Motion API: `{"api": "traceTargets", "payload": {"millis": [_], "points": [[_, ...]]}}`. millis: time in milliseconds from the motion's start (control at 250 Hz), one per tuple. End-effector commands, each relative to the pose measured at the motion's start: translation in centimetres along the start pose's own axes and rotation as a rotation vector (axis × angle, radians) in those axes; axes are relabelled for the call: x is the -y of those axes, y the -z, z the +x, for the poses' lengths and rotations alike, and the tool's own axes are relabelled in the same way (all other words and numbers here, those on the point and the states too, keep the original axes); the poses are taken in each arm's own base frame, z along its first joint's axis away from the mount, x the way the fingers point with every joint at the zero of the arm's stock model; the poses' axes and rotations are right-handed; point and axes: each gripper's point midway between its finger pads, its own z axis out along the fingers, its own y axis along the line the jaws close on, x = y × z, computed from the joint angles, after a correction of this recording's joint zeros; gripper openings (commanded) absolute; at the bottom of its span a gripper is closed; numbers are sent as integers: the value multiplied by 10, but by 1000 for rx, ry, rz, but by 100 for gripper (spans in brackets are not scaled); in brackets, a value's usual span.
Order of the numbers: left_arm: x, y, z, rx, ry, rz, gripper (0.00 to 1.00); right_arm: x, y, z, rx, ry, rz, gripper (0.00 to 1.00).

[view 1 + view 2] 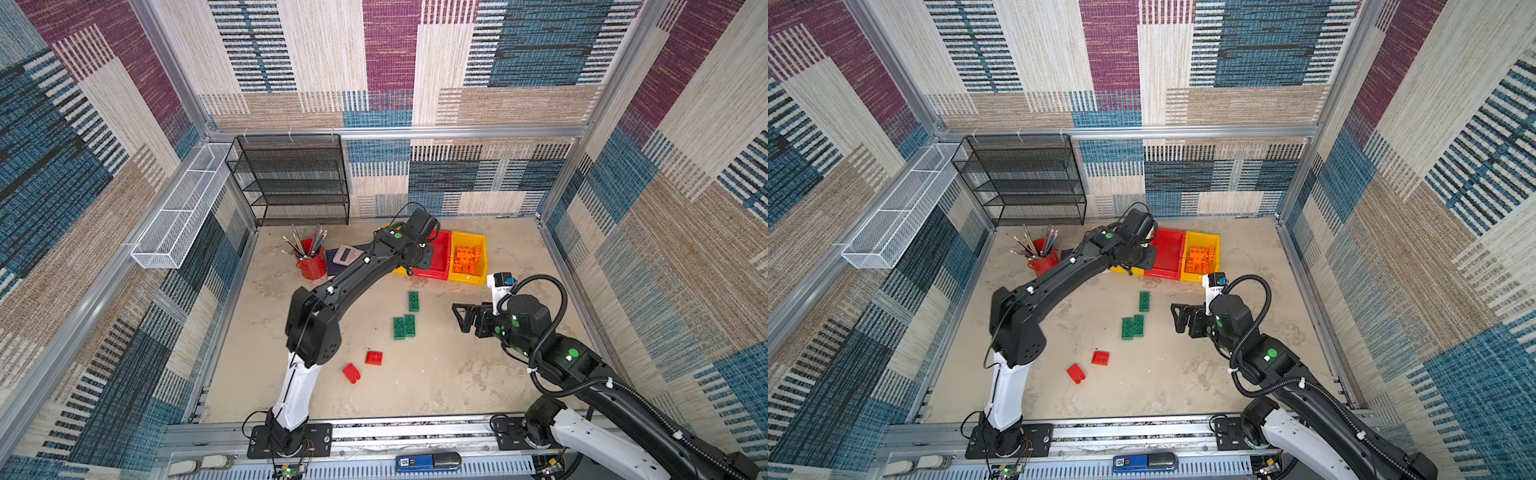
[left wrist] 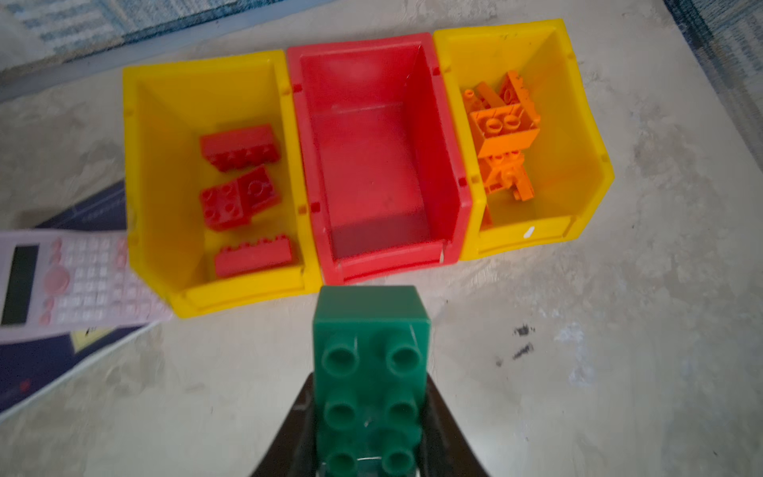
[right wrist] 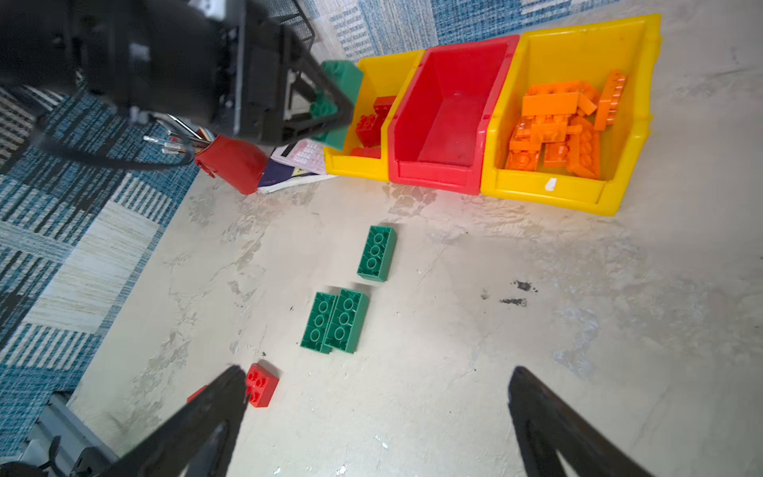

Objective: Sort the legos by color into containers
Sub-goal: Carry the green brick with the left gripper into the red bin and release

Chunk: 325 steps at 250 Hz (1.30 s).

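Legos, green, held item: one 2x4 brick [image 2: 369, 322], studs toward the wrist camera, pinched across its width by the left gripper [image 2: 368, 388], jaws narrow and closed on it. Raised off the table [image 1: 457, 374], near the fronts of the containers, lined up with the red bin [image 2: 448, 144] in the left wrist view.

Containers, three, joined in a row:
- left yellow bin [image 2: 152, 165]: several red bricks [image 2: 239, 146].
- red bin: no brick visible inside.
- right yellow bin [image 2: 578, 124]: heap of orange pieces [image 2: 501, 124].

Legos loose on the table, in front of the containers:
- green, three, undersides up: a single [image 3: 376, 252], and a pair [image 3: 335, 321] touching side by side.
- red, two: [image 1: 373, 358] and [image 1: 351, 372], near each other.

Right gripper [image 3: 377, 371]: jaws wide, holding nothing, hovering above the table near the green pair.

Step in hand, by judgement: delivery of the held green brick to the red bin, the only bin without a colour.

Handling notes:
- Carry forward, well past the sloped front lip, centred between the side walls.
- Lower into the bin before opening, to prevent a bounce into either neighbour.
- Open fully, then lift straight up.
- Keep clear of the left yellow bin's wall and the calculator [image 2: 62, 281] beside it.
- Risk: early release onto the lip, with a tumble back to the table.
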Motion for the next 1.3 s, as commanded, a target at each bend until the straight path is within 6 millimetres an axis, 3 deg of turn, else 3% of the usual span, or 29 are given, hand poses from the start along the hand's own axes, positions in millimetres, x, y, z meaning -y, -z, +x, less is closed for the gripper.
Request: {"api": "traceTargets", "payload": {"millis": [0,192,464,500,584,648,816,948,1040,1100,1200,1296], "points": [[-1,-31,-3,-45,-91,16,20,3,-3,-14,64,-11,28,100],[-6,-69,-22,8,-65,27,22,6,-5,-20,73,-13,65,100],[-5,-90,-40,81,14,119,26,13,0,-23,76,-23,111,100],[-4,-92,-41,86,22,127,32,14,0,-22,74,-27,112,100],[0,-97,-41,94,30,150,63,15,0,-22,73,-32,116,100],[2,-99,-43,105,30,161,74,15,1,-22,72,-35,116,100],[11,-82,-52,119,48,202,78,14,6,-25,84,-34,115,100],[18,-41,-54,120,45,209,74,9,6,-28,79,-25,98,100],[15,-9,-34,86,70,199,70,5,3,-27,63,-23,81,100],[8,10,-11,73,90,170,69,3,0,-24,41,-22,73,100],[-6,39,39,65,120,119,69,0,-4,-17,10,-20,53,100],[-19,55,98,17,165,73,69,-2,-6,-12,-9,-17,37,100]]}}
